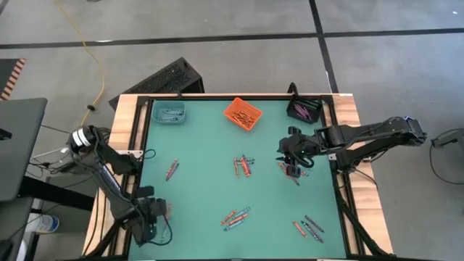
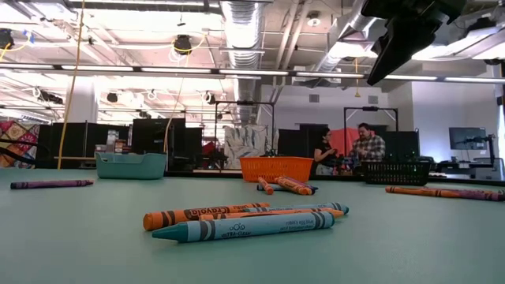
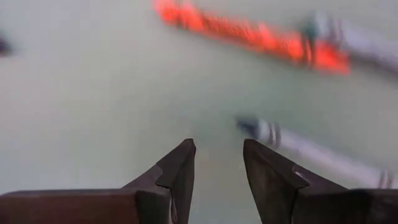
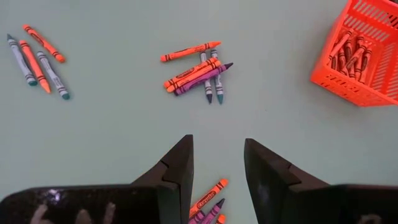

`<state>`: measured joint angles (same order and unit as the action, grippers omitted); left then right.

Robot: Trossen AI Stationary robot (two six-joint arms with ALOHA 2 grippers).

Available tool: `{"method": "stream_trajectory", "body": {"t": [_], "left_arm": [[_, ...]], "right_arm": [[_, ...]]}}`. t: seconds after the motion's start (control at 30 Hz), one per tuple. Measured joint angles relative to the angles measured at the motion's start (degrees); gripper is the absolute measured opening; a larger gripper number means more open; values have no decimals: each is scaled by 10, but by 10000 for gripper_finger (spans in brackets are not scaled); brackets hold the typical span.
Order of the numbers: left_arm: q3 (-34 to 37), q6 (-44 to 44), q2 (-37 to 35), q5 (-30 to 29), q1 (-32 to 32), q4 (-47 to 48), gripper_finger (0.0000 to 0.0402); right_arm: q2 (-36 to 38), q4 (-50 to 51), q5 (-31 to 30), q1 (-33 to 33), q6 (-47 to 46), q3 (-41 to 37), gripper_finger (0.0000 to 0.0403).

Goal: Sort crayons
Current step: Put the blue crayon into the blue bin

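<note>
Standing by the green surface (image 1: 203, 188) right now, with crayons scattered all over it. I'll use the orange bin (image 1: 242, 114) at the far edge as my reference. Just in front of it there's a little mixed cluster of crayons (image 1: 243, 166), orange, purple and blue-grey ones crossing each other. Further out from the bin, toward the near edge, sits another small bunch (image 1: 235, 216), and off to its right a third group (image 1: 309, 228) near the corner. One lone pair (image 1: 172, 170) lies left of the middle cluster. The orange bin already has a bunch of orange crayons in it. The teal bin (image 1: 169, 112) is to its left and the black bin (image 1: 304, 111) to its right, the black one with some purple ones inside.

The right claw (image 4: 217, 163) hangs above the surface to the right of the middle cluster, in front of the black bin, fingers spread with nothing between them. A few crayons (image 4: 206, 204) lie right under it, orange and purple.

The left claw (image 3: 217, 163) is way down by the near-left corner, far from the orange bin, low over the surface. Its fingers are apart too, not holding anything, with a blue-grey crayon (image 3: 314, 155) lying just ahead of it and an orange one (image 3: 249, 36) a bit beyond.

Couple of people (image 2: 351, 150) standing in the room behind.
</note>
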<state>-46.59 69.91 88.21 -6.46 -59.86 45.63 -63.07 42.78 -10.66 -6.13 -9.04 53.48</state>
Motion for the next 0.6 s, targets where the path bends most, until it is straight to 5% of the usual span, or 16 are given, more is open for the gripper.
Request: {"method": "stream_trajectory", "body": {"t": [0.27,0.6], "left_arm": [[-1,104,-58,-93,26,-11,127],[-5,162,-37,-16,84,-104,127]], "right_arm": [[0,0,0,0,-6,0,133],[0,-7,0,-24,-15,0,133]]}}
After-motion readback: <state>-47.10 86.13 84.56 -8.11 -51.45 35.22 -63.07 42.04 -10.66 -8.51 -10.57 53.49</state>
